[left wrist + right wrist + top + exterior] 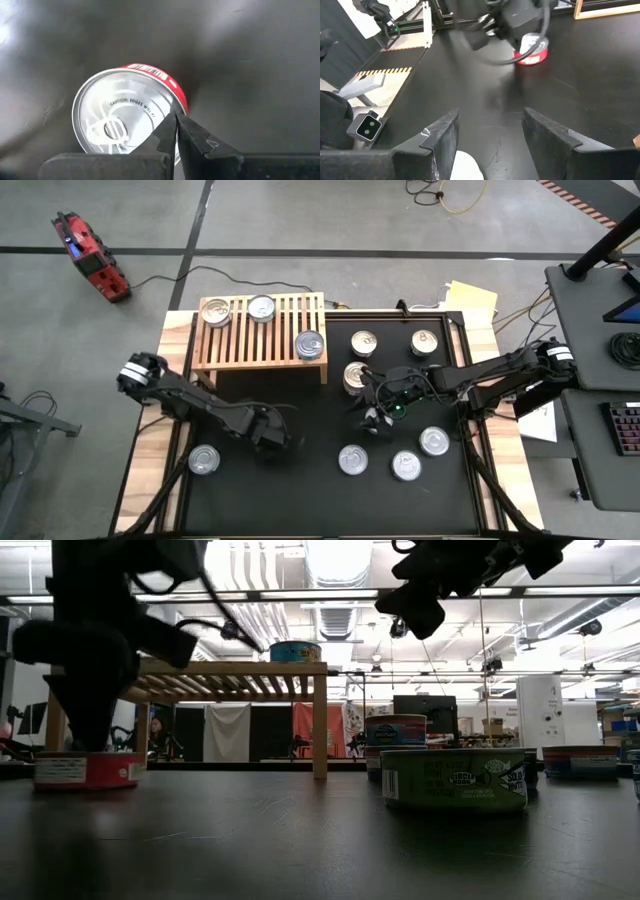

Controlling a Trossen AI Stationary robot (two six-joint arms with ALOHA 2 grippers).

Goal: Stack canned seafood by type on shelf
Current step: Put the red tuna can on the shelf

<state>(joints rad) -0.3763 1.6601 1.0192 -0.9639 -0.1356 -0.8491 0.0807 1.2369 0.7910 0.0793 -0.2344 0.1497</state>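
The shelf stands at the mat's far left and bears three cans. Several more tins lie on the black mat, one of them just right of the shelf. A red-labelled can sits on its base near the mat's left edge. My left gripper hovers shut above the mat, right over that can and at its rim; the left wrist view shows its fingertips together. My right gripper hangs open over the mat's middle with nothing between its fingers.
Three tins lie near the mat's front right and two at the far right. A green-labelled can stands closest in the low view. Bare mat lies between the two grippers.
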